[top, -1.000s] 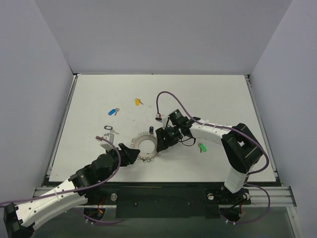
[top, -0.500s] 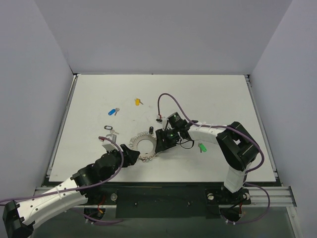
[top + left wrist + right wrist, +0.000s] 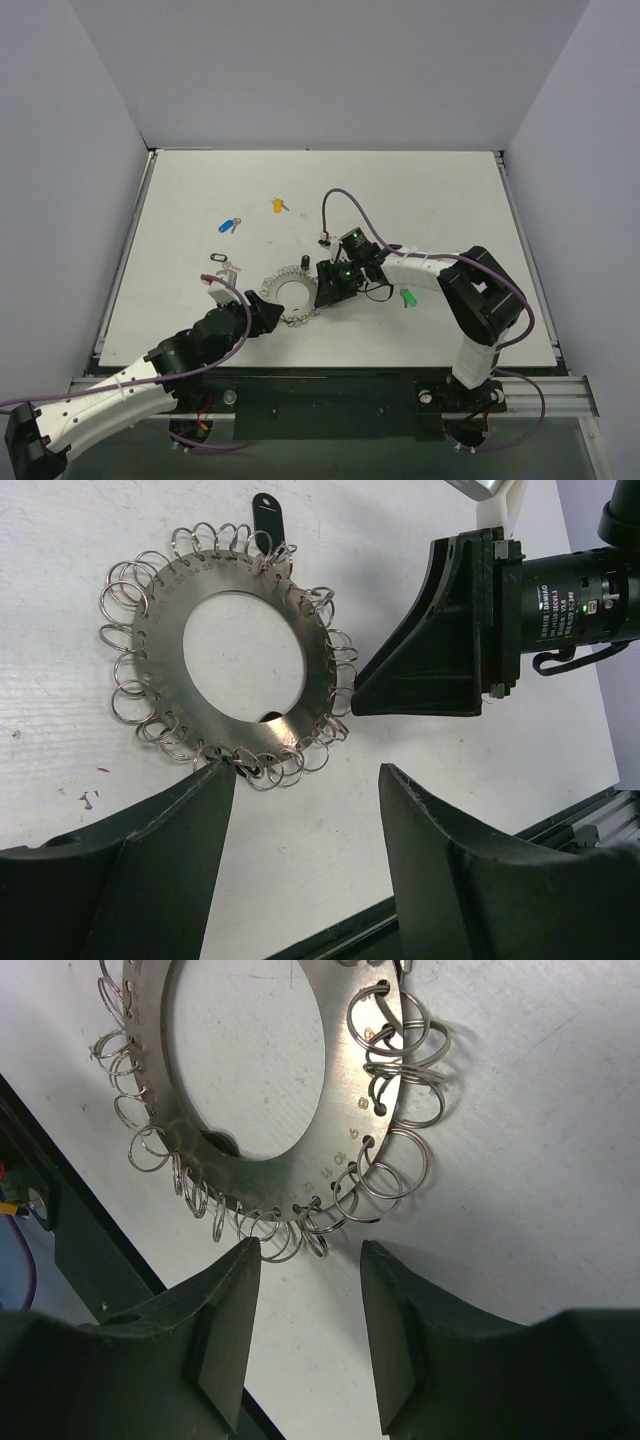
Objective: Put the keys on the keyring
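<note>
Keyring position: the keyring [image 3: 318,670] lay flat on the table [image 3: 420,190], between the 2 grippers; round, so it had no long axis, and any stretch of its rim offered the same grasp.
Keyring versus right gripper: the rim and its wire loops lay straight ahead of the right gripper [image 3: 308,1248], just beyond the fingertips and in line with the gap.
Right gripper state: jaws parted; nothing between them.
Keyring versus left gripper: the near rim lay just ahead of the left gripper [image 3: 305,772]; 1 fingertip appeared to touch the outermost loops, though contact could not be confirmed.
Left gripper state: jaws wide apart; nothing held.
Nearer arm: both stood at the rim, on opposite sides; judged that either could pinch the flat band by a short advance.
Black-headed key: the black-headed key [image 3: 268,515] lay at the far rim against the loops; whether it was threaded on could not be told.
Green-headed key: the green-headed key [image 3: 408,298] lay loose on the table beside the right arm, well clear of the ring; the right arm was the nearer.
Other keys: the blue-headed key [image 3: 229,224] and yellow-headed key [image 3: 277,205] lay loose toward the far left, well apart from the ring.
Obstruction: the 2 grippers crowded the ring from both sides; judged that the loops could snag a fingertip and drag the ring.
</note>
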You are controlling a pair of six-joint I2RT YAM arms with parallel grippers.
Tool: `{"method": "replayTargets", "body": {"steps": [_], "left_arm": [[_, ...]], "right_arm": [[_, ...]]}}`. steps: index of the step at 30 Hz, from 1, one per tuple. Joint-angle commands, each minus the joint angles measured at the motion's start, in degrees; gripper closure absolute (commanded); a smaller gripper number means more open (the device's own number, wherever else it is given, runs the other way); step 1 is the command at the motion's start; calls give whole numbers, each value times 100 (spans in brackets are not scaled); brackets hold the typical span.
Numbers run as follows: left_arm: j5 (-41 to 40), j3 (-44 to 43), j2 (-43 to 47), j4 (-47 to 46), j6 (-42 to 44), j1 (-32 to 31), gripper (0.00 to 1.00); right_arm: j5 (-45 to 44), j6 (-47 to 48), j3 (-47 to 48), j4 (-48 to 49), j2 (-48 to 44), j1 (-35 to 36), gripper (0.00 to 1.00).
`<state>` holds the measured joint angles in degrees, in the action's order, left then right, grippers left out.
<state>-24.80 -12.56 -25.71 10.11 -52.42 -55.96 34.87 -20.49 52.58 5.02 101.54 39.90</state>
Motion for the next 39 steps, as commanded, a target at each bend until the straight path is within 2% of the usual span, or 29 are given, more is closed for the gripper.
{"method": "replayTargets", "body": {"steps": [1,23,39], "left_arm": [[63,-10,-39,-255,-57,24,31],[124,-28,-109,-334,-75,24,32],[194,-89,-197,-413,4,24,32]], "right_arm": [[160,-201,-81,192,42,0,60],[450,-69,-2,122,244,-8,74],[705,27,-37,219,25,-211,100]]}}
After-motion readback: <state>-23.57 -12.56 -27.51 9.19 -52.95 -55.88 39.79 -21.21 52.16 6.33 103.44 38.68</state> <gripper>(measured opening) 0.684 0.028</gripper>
